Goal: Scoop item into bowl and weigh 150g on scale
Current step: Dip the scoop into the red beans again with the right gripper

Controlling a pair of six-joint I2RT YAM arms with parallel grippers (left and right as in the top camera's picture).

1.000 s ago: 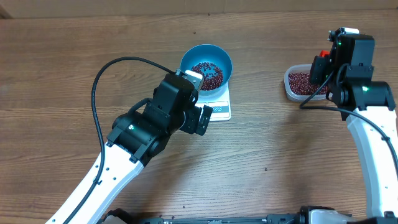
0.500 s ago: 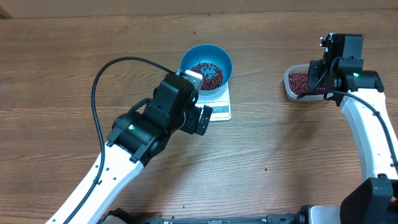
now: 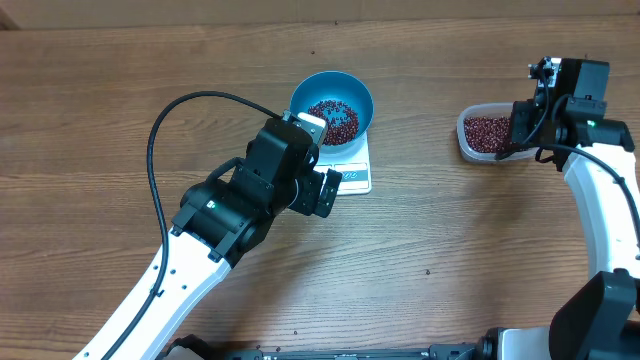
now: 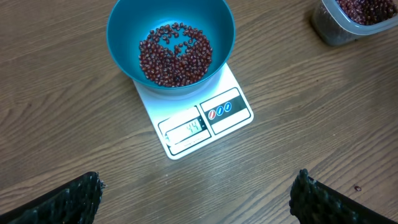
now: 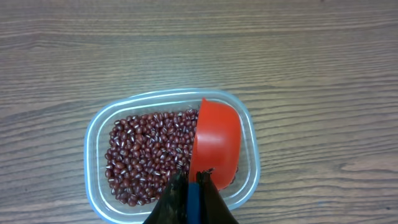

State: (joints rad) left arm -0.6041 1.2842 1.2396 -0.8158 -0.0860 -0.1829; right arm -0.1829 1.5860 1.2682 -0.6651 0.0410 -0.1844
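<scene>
The sky-blue bowl (image 3: 332, 105) (image 4: 124, 25) stands on the white scale (image 3: 352, 172) (image 4: 208, 121) and holds a layer of dark red beans (image 4: 174, 56). My left gripper (image 4: 196, 193) hovers open just in front of the scale, with nothing between its fingers. My right gripper (image 5: 193, 182) (image 3: 522, 132) is shut on the blue handle of an orange-red scoop (image 5: 216, 140). The scoop sits tilted inside the clear container (image 5: 93, 186) (image 3: 466, 140), against the right side of the beans (image 5: 149, 155) in it.
The scale's display (image 4: 186, 129) is lit and its blue-outlined buttons (image 4: 222, 110) sit beside it. My left arm (image 3: 230, 215) covers the table in front of the scale. Bare wood lies between the scale and the container.
My right gripper has shifted slightly toward the table's front over the container, with the scoop lowered among the beans. The left arm, bowl and scale have not moved.
</scene>
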